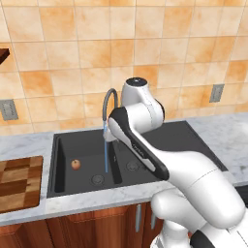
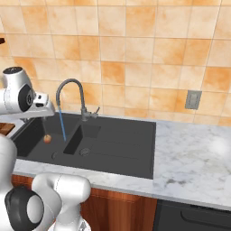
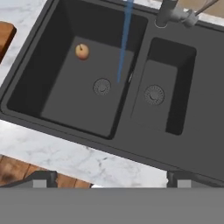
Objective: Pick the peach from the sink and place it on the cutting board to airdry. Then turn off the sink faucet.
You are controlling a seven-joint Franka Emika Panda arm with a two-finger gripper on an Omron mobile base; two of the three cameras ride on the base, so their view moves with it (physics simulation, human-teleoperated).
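A marble desk (image 1: pixel 29 140) runs along an orange tiled wall, and set into it is the sink (image 3: pixel 52 26), a wide matte black unit with a large basin, a smaller basin and a flat drainboard. To the left of the sink on the desk lies the cutting board (image 1: pixel 17 181), a checkered block of dark and light wood. The sink faucet (image 2: pixel 72 97), a slim dark gooseneck, arches over the large basin and is running: a thin blue stream falls to the basin floor near the round steel drain (image 3: pixel 102 86). The peach (image 3: pixel 82 51), small and orange-pink, rests on the floor of the large basin near its far left corner, apart from the drain and the water stream. The white arm reaches out above the sink, and the claw (image 3: pixel 111 179) hangs high over the front rim with its two dark tips spread wide apart and nothing between them. The step in hand looks to be the approach to the peach. To do it well, the claw should travel toward the far left corner, stay clear of the stream, descend straight down with the tips straddling the fruit, and close gently around its middle. The basin wall stands close beside the peach, though from this height it is hard to judge how much room one tip will have there.
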